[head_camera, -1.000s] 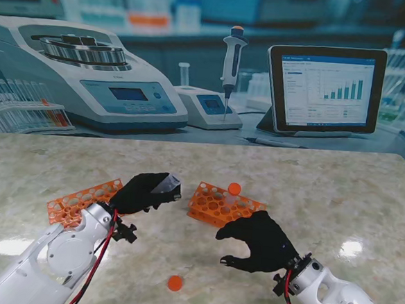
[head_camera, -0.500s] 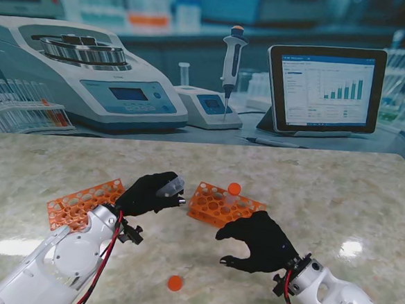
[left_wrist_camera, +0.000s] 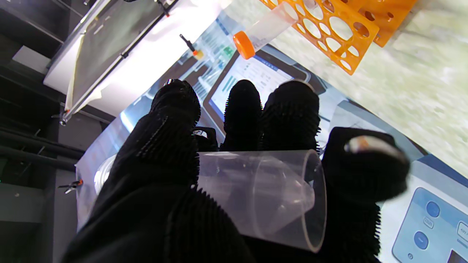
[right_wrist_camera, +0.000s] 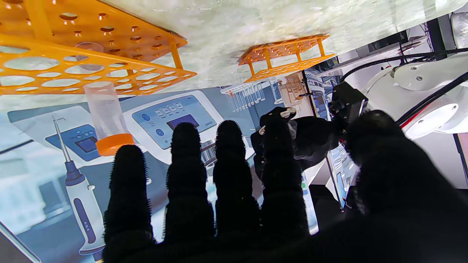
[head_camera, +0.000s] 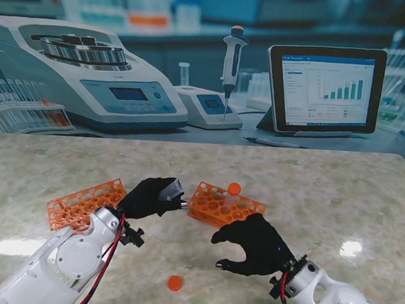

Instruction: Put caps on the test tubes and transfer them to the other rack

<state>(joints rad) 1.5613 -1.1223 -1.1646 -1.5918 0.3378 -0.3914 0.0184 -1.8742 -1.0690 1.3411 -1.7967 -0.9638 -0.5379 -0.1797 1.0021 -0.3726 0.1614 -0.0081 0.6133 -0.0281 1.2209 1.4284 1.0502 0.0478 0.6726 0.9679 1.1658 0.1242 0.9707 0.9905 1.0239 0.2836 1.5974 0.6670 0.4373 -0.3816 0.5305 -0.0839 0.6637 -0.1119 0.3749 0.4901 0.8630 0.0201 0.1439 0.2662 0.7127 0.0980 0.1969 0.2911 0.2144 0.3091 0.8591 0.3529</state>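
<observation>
Marble-look table [head_camera: 339, 182] first, since it's the biggest thing in our workspace, and on it we've got two orange racks: the left rack [head_camera: 81, 200] sitting beside our left forearm, and the right rack [head_camera: 216, 203] between our two hands.

Step-wise we reckon we're mid-capping. Our left hand [head_camera: 151, 197] is clenched around a clear tube [left_wrist_camera: 263, 190], holding it roughly sideways just off the left end of the right rack. The left wrist view shows the tube's bottom end with its cone tip pointing out between our fingers. We can see the mouth end past our fingers in the same view, and it has no cap on.

Our right hand [head_camera: 252, 242] is nearer to us than the right rack, fingers curled but apart, holding nothing as far as the right wrist view shows.

One capped tube [head_camera: 234, 190] already stands in the right rack, orange cap up. A loose orange cap [head_camera: 174, 283] lies on the table nearer to us, between our arms and well apart from both racks.

Next move, as we judge it: the right hand needs to get that loose cap, which is flat and small, so a fingertip pinch. Then it has to meet the tube's mouth squarely while the left hand holds steady. Clear smooth plastic probably slips if the grip loosens during the twist.
</observation>
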